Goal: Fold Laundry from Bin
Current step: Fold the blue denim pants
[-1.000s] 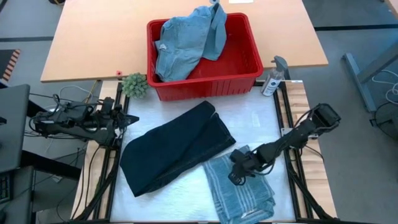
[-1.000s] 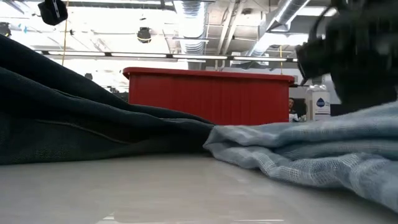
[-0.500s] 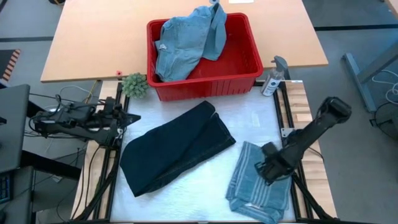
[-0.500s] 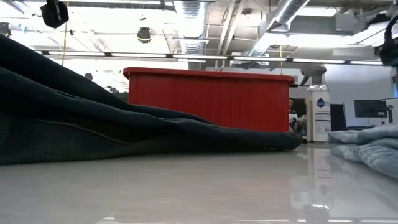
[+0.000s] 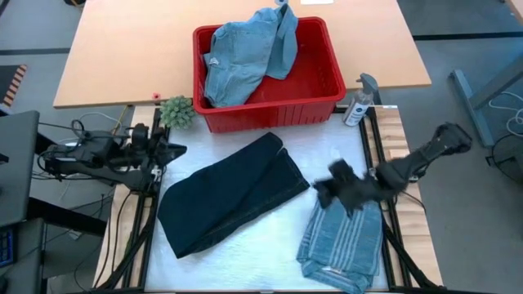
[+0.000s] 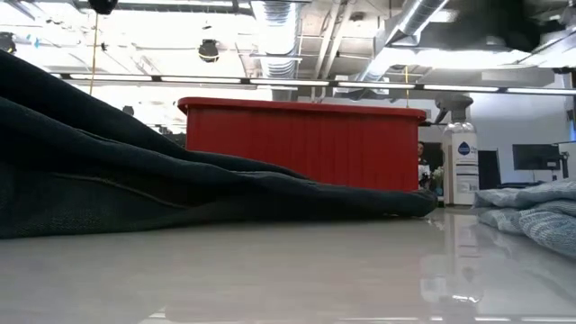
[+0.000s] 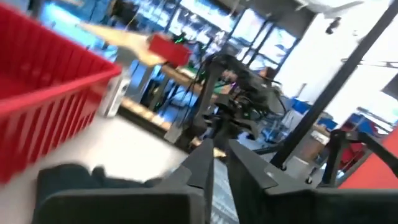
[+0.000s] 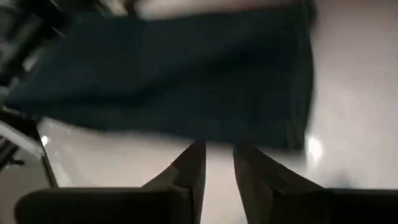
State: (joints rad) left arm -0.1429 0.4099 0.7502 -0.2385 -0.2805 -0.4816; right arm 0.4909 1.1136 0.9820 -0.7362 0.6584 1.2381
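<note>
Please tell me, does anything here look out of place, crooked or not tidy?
Nothing is spilled or damaged. The dark navy trousers lie slanted across the white mat, and the striped shirt sits at the mat's right edge. Denim pieces hang over the red bin's far rim.

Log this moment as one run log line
striped shirt folded, released | navy trousers folded | denim in bin | right end effector empty | left end effector parked
</note>
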